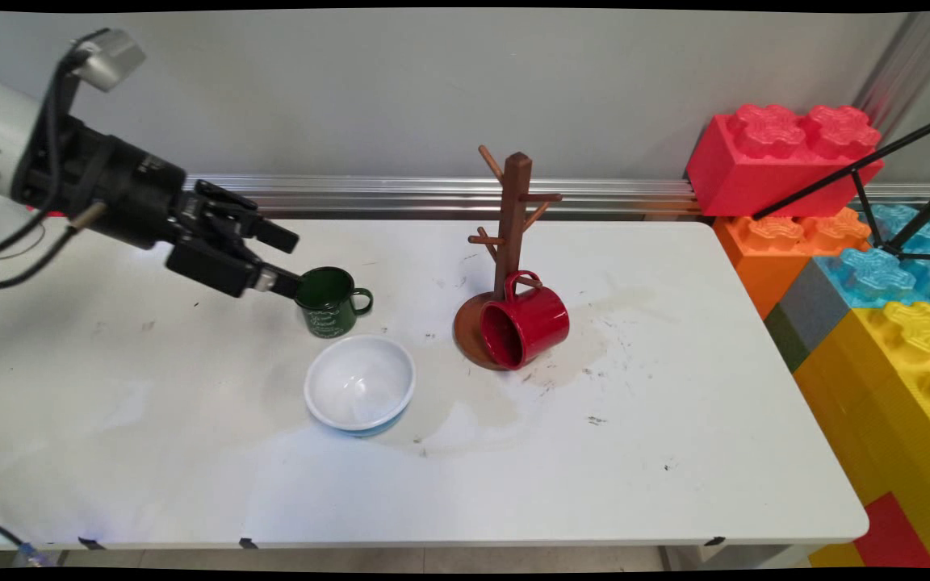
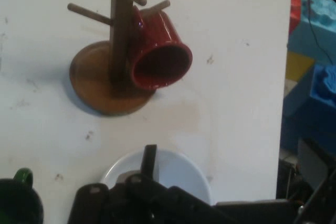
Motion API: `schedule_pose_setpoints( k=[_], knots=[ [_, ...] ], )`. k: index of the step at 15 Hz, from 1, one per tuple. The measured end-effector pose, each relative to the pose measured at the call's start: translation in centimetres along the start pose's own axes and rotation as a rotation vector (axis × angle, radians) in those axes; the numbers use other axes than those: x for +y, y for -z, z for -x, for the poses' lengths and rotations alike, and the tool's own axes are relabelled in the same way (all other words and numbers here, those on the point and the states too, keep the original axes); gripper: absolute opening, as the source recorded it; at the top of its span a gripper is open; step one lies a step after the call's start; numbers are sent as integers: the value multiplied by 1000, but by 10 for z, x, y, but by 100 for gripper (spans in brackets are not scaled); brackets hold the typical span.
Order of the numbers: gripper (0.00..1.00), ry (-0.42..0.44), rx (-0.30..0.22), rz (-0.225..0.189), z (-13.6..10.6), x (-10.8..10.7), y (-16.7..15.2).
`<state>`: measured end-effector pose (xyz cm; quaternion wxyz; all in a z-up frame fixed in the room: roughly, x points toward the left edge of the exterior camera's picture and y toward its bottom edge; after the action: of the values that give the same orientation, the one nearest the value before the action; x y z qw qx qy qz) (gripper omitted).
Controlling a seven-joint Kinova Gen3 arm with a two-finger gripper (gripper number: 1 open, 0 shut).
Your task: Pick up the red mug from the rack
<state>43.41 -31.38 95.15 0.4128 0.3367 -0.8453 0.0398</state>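
**Tool high above the table**

A white bowl [image 1: 360, 382] sat on the tabletop [image 1: 634, 452] just in front of the green mug [image 1: 328, 303], and a wooden mug tree [image 1: 509, 234] stood well to their right. A red mug [image 1: 523, 323] hung by its handle from a low peg, tilted with its mouth facing down and forward over the tree's round base. Large toy blocks [image 1: 877, 266], red, orange, blue and yellow, were stacked past the tabletop's right edge.

The tool [image 1: 291, 262] reached in from the left with its fingers spread apart; in the main view the lower finger [image 1: 279, 282] only lined up with the mug's rim, well above it in fact, on the side away from the handle, while the upper one stood clear above it.

In the hand view the green mug was cut off at the lower left corner, and the linkage hid part of the bowl. Pale lettering on the mug's side was too small to read.
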Motion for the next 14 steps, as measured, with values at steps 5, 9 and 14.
schedule_pose_setpoints(
  k=[5,9,14],
  knots=[
    [100,72,10,-50,-15,32,-44],
    [100,133,-13,-91,-26,58,-84],
    [100,175,-39,-133,-40,79,-133]
  ],
)
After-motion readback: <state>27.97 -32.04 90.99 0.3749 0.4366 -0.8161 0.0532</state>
